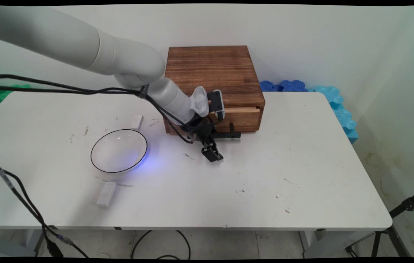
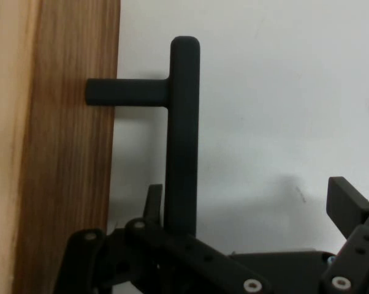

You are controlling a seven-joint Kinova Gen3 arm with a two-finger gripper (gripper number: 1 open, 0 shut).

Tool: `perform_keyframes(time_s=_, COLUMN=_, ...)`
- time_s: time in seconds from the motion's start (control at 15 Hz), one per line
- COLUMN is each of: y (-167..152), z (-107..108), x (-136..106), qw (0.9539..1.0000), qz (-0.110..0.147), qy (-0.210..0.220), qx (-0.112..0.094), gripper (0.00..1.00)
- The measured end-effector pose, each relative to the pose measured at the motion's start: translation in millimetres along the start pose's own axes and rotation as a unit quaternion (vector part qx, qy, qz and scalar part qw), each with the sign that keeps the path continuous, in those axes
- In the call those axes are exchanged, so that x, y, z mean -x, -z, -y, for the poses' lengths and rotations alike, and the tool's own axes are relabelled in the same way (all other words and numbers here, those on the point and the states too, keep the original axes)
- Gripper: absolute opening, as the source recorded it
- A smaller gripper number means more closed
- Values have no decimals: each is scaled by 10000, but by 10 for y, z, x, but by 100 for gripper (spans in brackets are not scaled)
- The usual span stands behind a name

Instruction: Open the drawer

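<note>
A brown wooden box [image 1: 212, 69] stands at the table's back, with a drawer front [image 1: 241, 118] facing the near side. A strip of pale wood shows along the drawer's top edge. A black T-shaped handle [image 1: 232, 133] [image 2: 182, 135] sticks out from the drawer front [image 2: 62, 153]. My gripper [image 1: 217, 144] [image 2: 249, 199] is open, low over the table just in front of the drawer. In the hand view the handle's bar lies between the fingers, close beside the left one [image 2: 154, 199], while the right finger [image 2: 347, 202] stands well apart from it.
A white bowl with a thin black rim [image 1: 99, 140] sits left of the gripper. Two small white blocks lie near it, one behind [image 1: 137, 121] and one in front [image 1: 106, 193]. Blue foam mats [image 1: 283, 86] lean behind the table's right end; a black tripod [image 1: 407, 206] stands at the right.
</note>
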Motion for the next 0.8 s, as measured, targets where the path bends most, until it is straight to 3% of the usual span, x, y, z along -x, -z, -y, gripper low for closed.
perform_keyframes(time_s=0.8, y=44, z=-253, x=3, qw=9999, qz=13, qy=4, qx=108, gripper=100)
